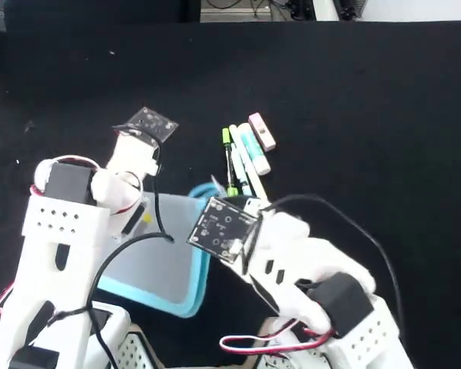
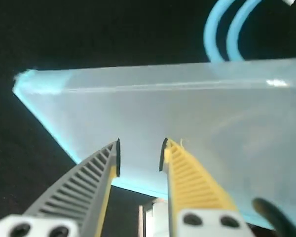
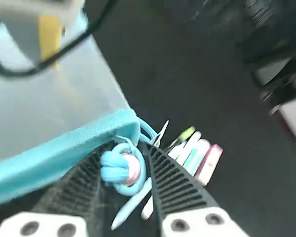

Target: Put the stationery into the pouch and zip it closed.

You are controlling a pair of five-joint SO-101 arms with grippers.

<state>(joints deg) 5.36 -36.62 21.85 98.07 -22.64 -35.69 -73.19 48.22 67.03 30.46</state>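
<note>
Two claws get the pouch ready, and the pens are not in yet.

A flat pouch is held up off the black bench (image 1: 369, 92), near us and a bit left of the middle. The pouch is milky and see-through with a bright blue edge. The left claw (image 2: 140, 157) is spread open over the pouch's flat side. It has no grip on the pouch. The right claw (image 3: 124, 154) squeezes the blue zip pull (image 3: 122, 172) at the pouch's far right corner, likely so it can tug the zip. The stationery (image 1: 246, 150) lies in a bunch just past that corner, all outside the pouch. It has a green pen (image 1: 227, 146) on the left and a small pink eraser (image 1: 262, 131) on the right.
</note>
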